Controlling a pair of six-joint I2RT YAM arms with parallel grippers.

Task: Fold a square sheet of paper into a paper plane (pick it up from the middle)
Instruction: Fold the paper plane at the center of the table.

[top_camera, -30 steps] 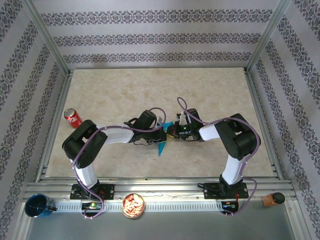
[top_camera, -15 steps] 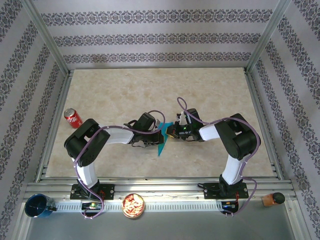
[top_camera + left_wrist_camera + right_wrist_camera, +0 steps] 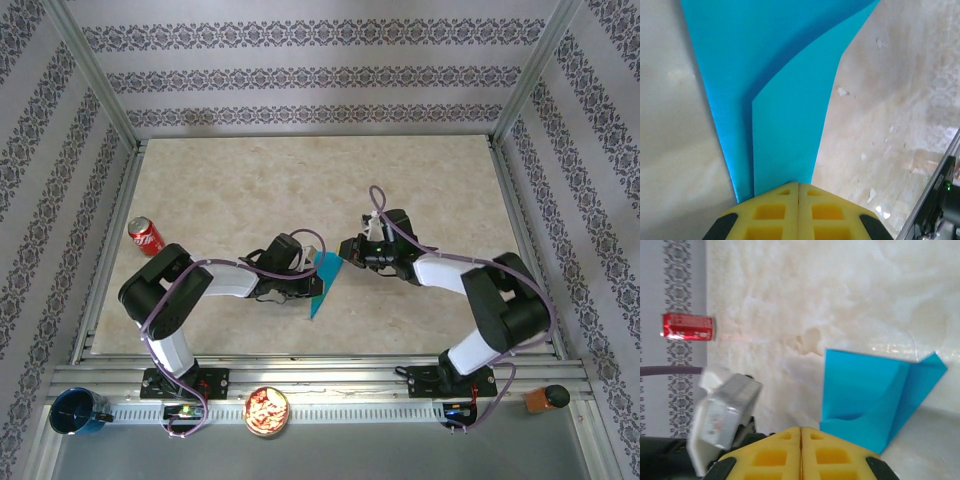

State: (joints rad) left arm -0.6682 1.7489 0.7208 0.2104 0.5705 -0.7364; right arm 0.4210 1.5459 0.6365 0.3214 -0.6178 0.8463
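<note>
1. Right arm now reaches farther out, its elbow swung toward the table's (image 3: pixel 250 180) right side. The right gripper (image 3: pixel 347 248), which met the blue paper (image 3: pixel 322 280) a second ago, has drawn back and sits just beside its far corner.
2. Left arm has shifted only slightly, and the paper has moved a little toward it.
3. Right gripper: fingers pressed together, with nothing between them in the right wrist view.
4. Left gripper (image 3: pixel 799 187): shut and pressed down on the near end of the paper, no layers pinched between the yellow fingers (image 3: pixel 770 215).
5. Position: the paper sits partly folded near the middle of the table, between the two grippers, with one flap curling upward.
6. Handling (judged): the paper is light, thin and limp, takes creases permanently, and may slide on the smooth tabletop. A hold on a doubled, folded edge near the centre crease looks firmest, since a single-layer corner would simply bend.
</note>
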